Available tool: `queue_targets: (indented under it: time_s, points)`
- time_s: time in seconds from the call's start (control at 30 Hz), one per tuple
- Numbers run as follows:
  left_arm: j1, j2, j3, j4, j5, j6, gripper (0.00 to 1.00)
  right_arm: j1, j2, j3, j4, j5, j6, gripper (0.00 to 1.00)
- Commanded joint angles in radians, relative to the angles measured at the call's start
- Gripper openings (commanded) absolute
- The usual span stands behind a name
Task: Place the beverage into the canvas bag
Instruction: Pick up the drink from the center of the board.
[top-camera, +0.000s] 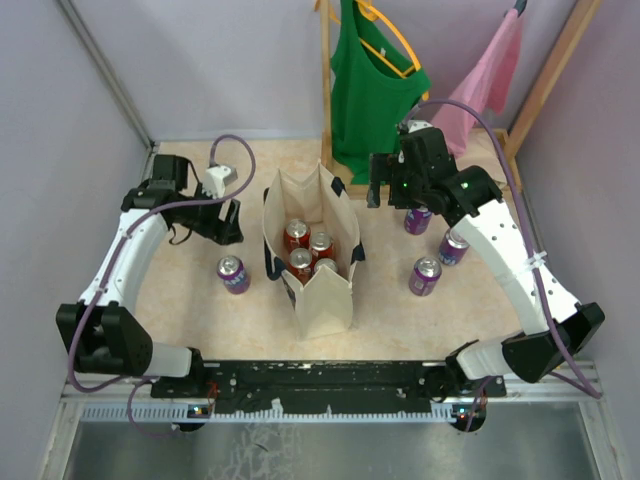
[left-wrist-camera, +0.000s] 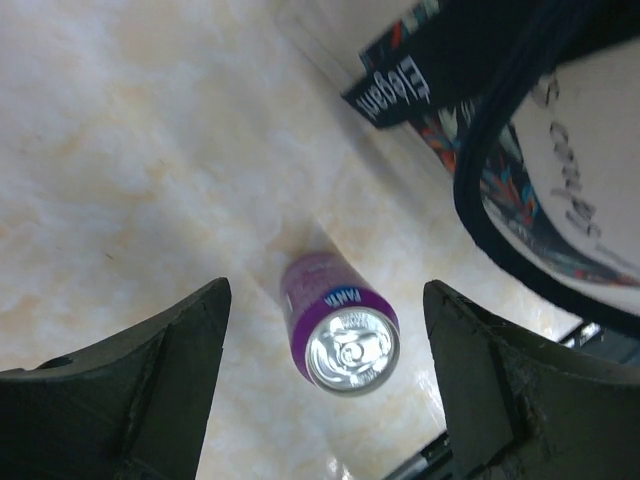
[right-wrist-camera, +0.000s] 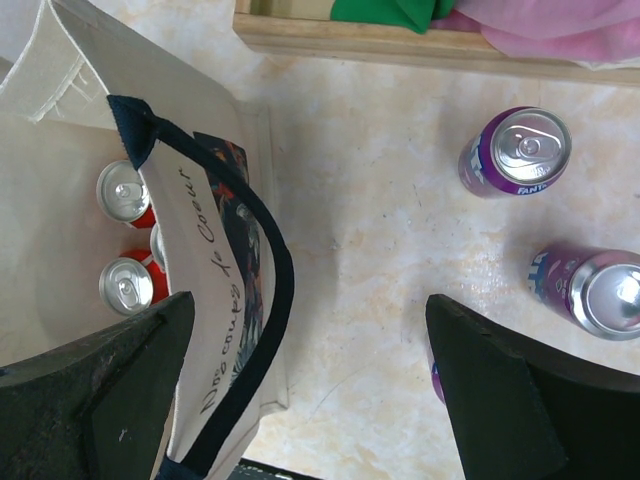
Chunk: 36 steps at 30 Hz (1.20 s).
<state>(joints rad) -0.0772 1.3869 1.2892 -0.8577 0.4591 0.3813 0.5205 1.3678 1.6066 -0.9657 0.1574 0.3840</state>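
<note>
Left arm first: it rises from its base at the near-left corner, the forearm reaches away along the left side, and the wrist turns in toward the middle. The left gripper (left-wrist-camera: 325, 300) tilts downward, its two black fingers (left-wrist-camera: 150, 390) spread wide with nothing pinched between them. Framed in that gap in the wrist view stands a purple Fanta can (left-wrist-camera: 340, 335), upright on the pale marbled table (left-wrist-camera: 120, 150), silver top facing up. There is no contact, and both fingers stand clear of it. From overhead the can sits just left of the cream canvas tote bag with dark navy handles (top-camera: 325, 300), near the bag's near-left corner and outside it.

The bag stands upright mid-table with its mouth open, and four red cans (top-camera: 298, 235) are clustered inside.

Over to the right arm: it arcs up from the near-right corner with the elbow pushed out to the side and the wrist bent in toward the centre at the far end of the table. The right gripper (right-wrist-camera: 310, 300) is splayed wide too, and empty. It hangs over bare tabletop between the bag's right wall and three more purple cans (top-camera: 425, 276), which stand upright in a loose group and are untouched.

At the back, a wooden rack (top-camera: 325, 100) carries a green vest (top-camera: 370, 80) and a pink garment (top-camera: 485, 75).
</note>
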Motion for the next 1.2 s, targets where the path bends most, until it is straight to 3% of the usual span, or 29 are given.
queue_targets:
  time_s: [0.0, 0.43, 1.17]
  points:
    - [-0.002, -0.019, -0.061, -0.128, 0.070, 0.159, 0.84, -0.006, -0.011, 0.033, 0.036, 0.000, -0.024, 0.99]
    - [-0.026, 0.035, -0.121, -0.181, 0.036, 0.207, 0.85, -0.005, -0.032, 0.001, 0.035, 0.009, -0.002, 0.99]
    - [-0.119, 0.021, -0.258, -0.102, -0.161, 0.164, 0.83, -0.005, -0.047, -0.035, 0.043, 0.017, 0.007, 0.99]
